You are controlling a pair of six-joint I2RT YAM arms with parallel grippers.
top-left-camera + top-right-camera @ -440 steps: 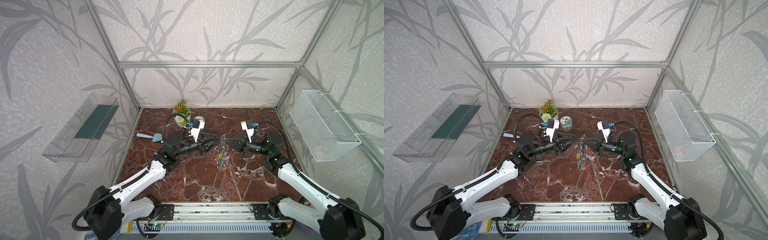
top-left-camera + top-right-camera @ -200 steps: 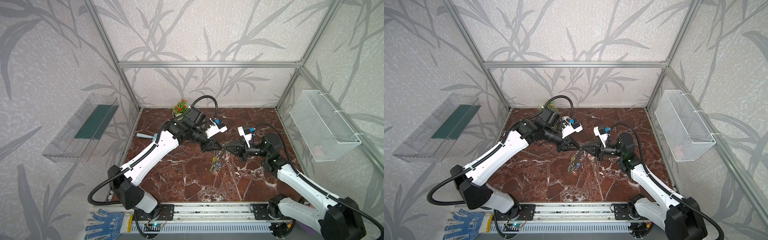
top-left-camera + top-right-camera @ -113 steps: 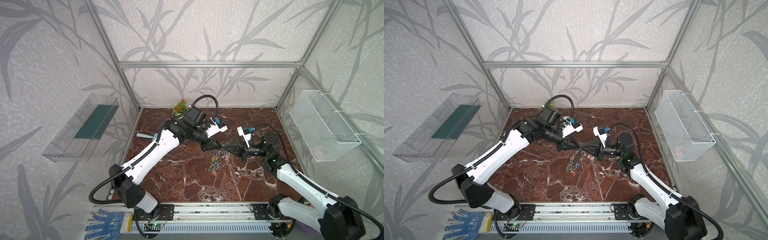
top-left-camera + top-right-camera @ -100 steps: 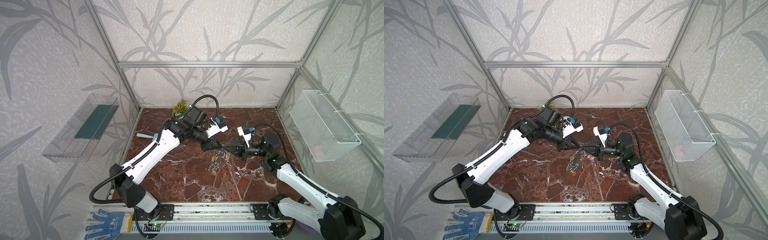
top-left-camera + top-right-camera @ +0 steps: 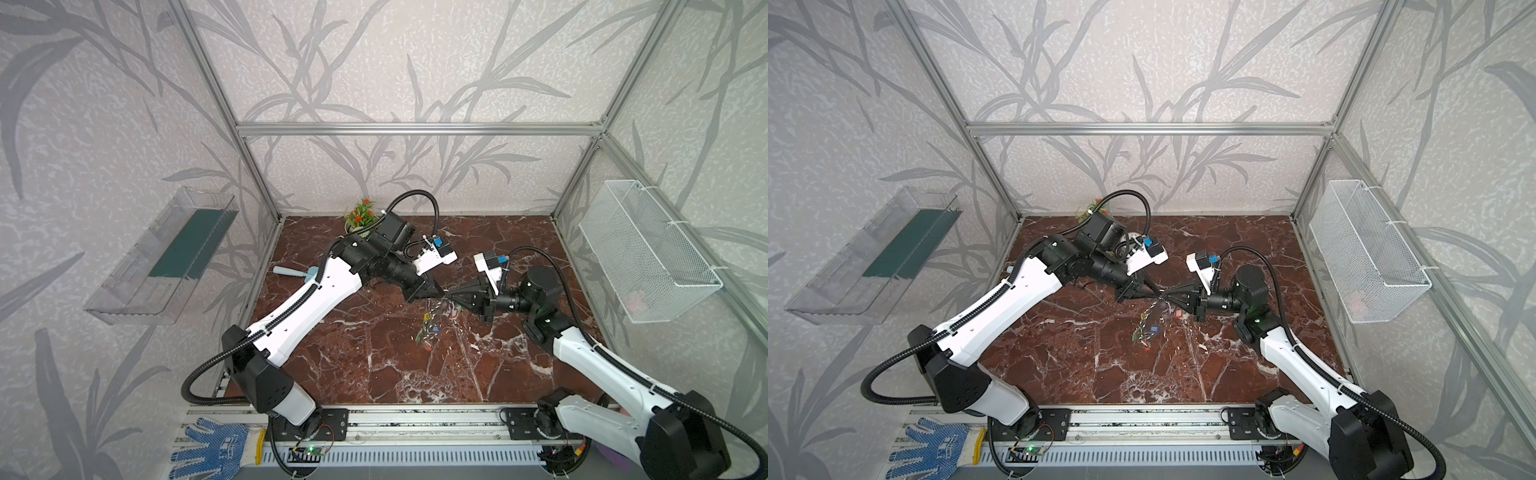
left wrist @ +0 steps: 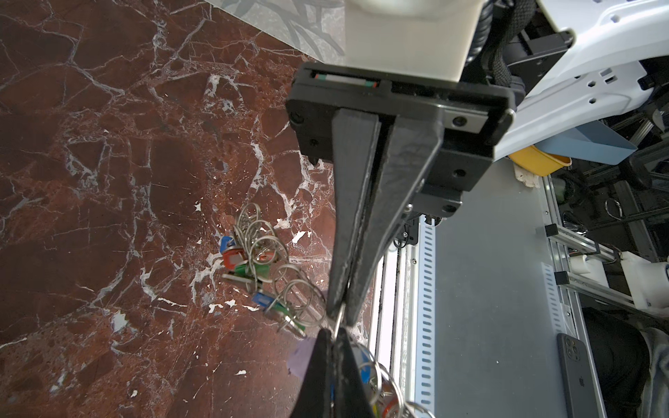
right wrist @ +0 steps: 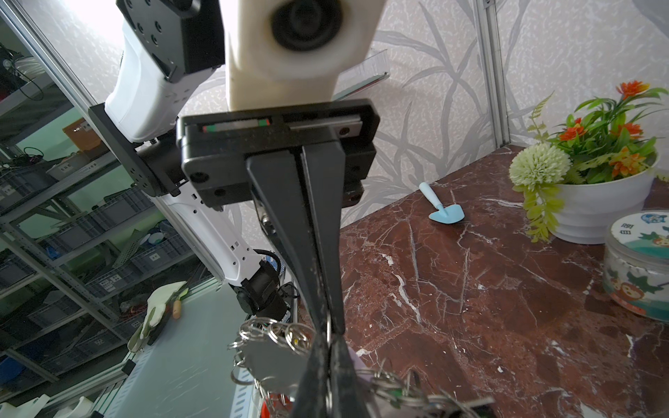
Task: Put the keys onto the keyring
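Above the marble floor my left gripper (image 5: 441, 294) and right gripper (image 5: 449, 296) meet tip to tip, both shut. The keyring (image 5: 432, 328) dangles below them as a chain of rings and coloured tags. In the right wrist view its grey plate (image 7: 268, 358) lies beside my right gripper (image 7: 327, 342), which is shut on it. A thin split ring (image 6: 338, 321) runs edge-on from my left gripper (image 6: 332, 334) into the right fingers (image 6: 356, 217). The keys show only as a lilac tag (image 6: 298, 358) beside the tips; the metal key is hidden.
A flower pot (image 5: 359, 216), a pale blue scoop (image 5: 293, 272) and a round printed jar (image 7: 637, 267) stand at the back left of the floor. A wire basket (image 5: 648, 257) hangs on the right wall and a clear shelf (image 5: 166, 257) on the left.
Two seconds ago the left arm lay low; it has since risen and reached over. In the last second its jaws closed at the right gripper's tips. The hanging bunch barely shifted.
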